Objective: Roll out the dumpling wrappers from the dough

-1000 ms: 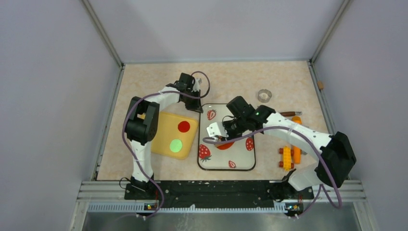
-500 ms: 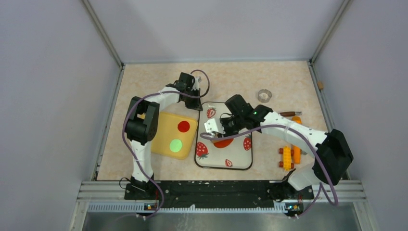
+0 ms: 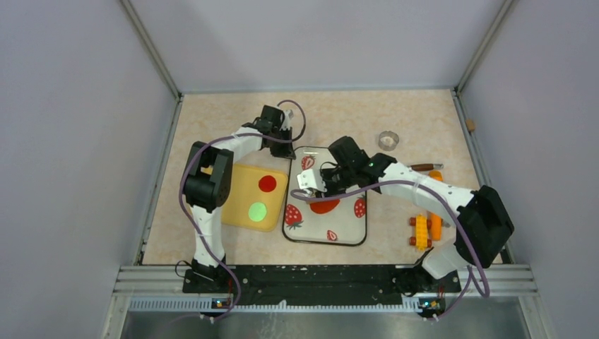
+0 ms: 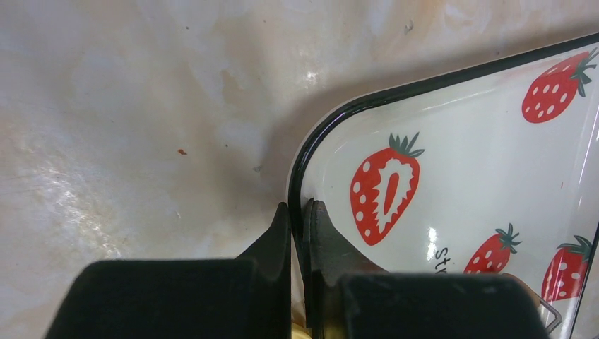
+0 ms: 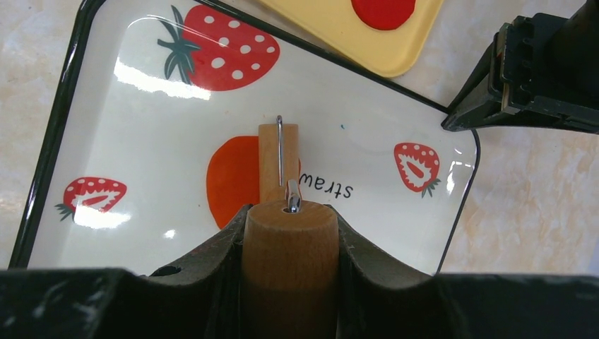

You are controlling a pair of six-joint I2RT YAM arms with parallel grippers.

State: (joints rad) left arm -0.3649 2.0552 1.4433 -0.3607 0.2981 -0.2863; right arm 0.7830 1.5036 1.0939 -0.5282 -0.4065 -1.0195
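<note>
The dough (image 3: 325,206) (image 5: 229,176) is a flat orange-red blob on the strawberry tray (image 3: 346,229). My right gripper (image 3: 327,185) (image 5: 289,220) is shut on the wooden handle (image 5: 289,247) of a small roller. The roller head (image 5: 277,159) sits at the dough's edge. My left gripper (image 3: 285,144) (image 4: 302,212) is shut on the tray's black rim (image 4: 339,116) at its far left corner. Two dumpling wrappers, a red disc (image 3: 267,183) (image 5: 381,10) and a green disc (image 3: 257,210), lie on the yellow board (image 3: 244,233).
A metal ring cutter (image 3: 388,140) stands at the back right. A brown-handled tool (image 3: 424,167), an orange toy (image 3: 436,224) and a yellow brick (image 3: 422,232) lie to the right of the tray. The yellow board touches the tray's left side.
The tray has slid left and turned a little, now against the yellow board. My right gripper with the roller moved left and farther back. The left gripper kept its hold on the rim.
</note>
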